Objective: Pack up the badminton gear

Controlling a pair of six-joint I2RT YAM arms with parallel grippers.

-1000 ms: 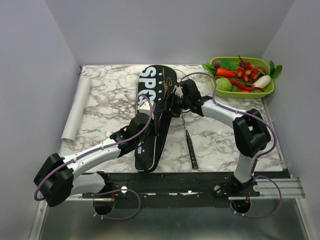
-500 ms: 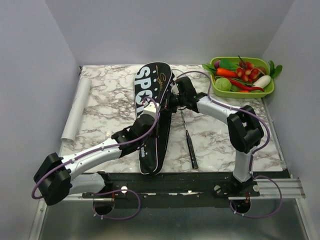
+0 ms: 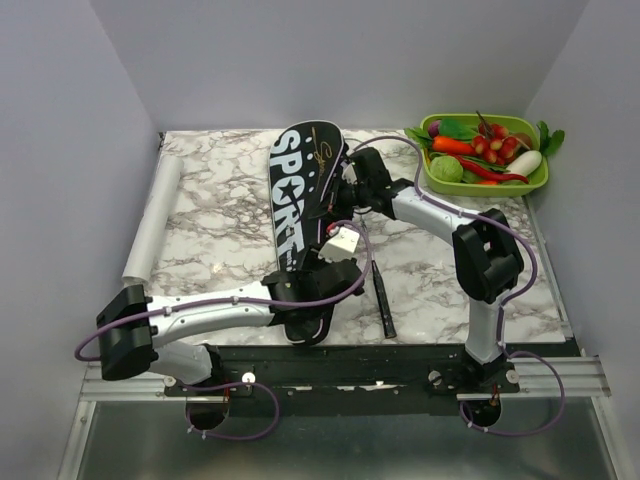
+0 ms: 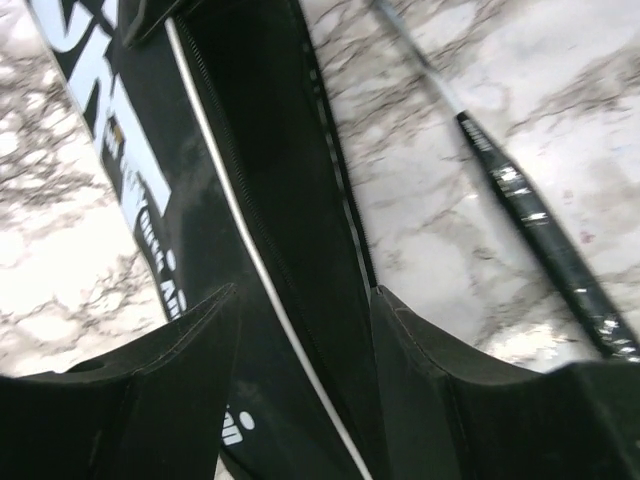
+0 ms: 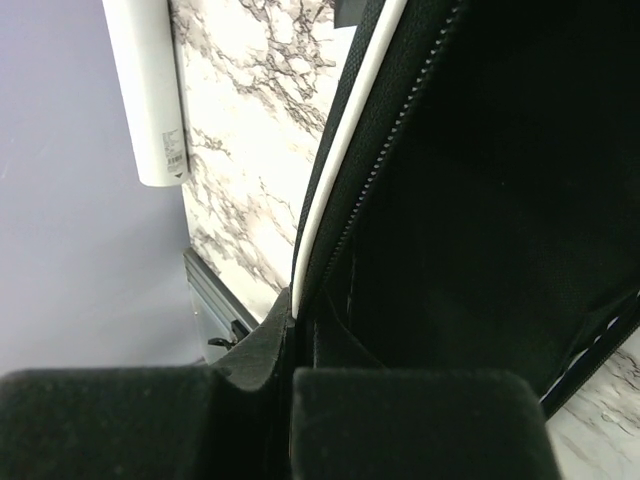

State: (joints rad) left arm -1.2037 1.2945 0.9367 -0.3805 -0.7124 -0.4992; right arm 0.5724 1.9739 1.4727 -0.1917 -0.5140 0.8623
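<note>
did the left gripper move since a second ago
Yes. The left gripper has slid back along the black cover, lower in the top view and farther from the green tray.

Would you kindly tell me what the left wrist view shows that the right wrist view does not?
Only the left wrist: a racket, black handle and silvery shaft, plus white lettering on the cover. Only the right wrist: a white roll beside the lilac wall. Both: the cover's white-piped edge and the marble tabletop.
</note>
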